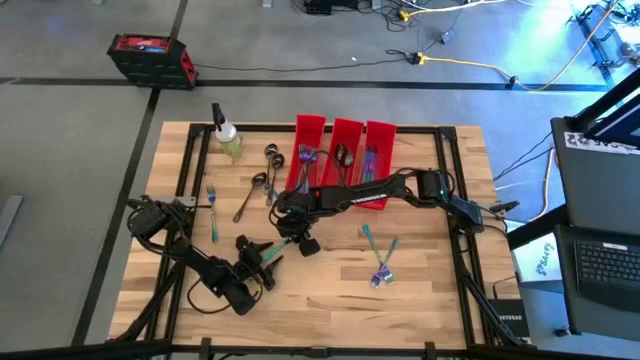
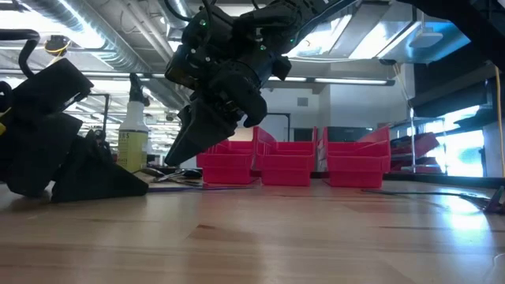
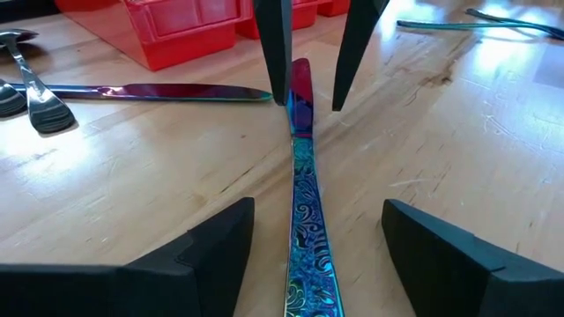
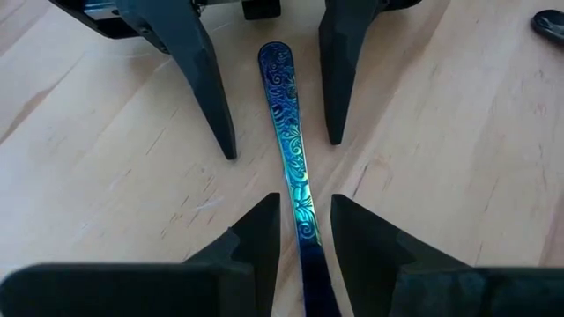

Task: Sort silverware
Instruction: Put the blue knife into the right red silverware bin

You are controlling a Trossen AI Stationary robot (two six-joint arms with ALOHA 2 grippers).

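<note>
An iridescent utensil handle (image 4: pixel 291 141) lies flat on the wooden table (image 4: pixel 458 176). The right gripper (image 4: pixel 304 233) hovers above one end, its fingers apart. The left gripper (image 3: pixel 313 229) straddles the other end, fingers spread, not touching.

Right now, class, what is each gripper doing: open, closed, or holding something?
Left gripper: open, jaws either side of the iridescent blue-teal patterned metal utensil, not gripping.
Right gripper: partly open above that utensil's other end.

Iridescent blue-teal scroll-patterned utensil handle (image 4: pixel 291 150)
</note>
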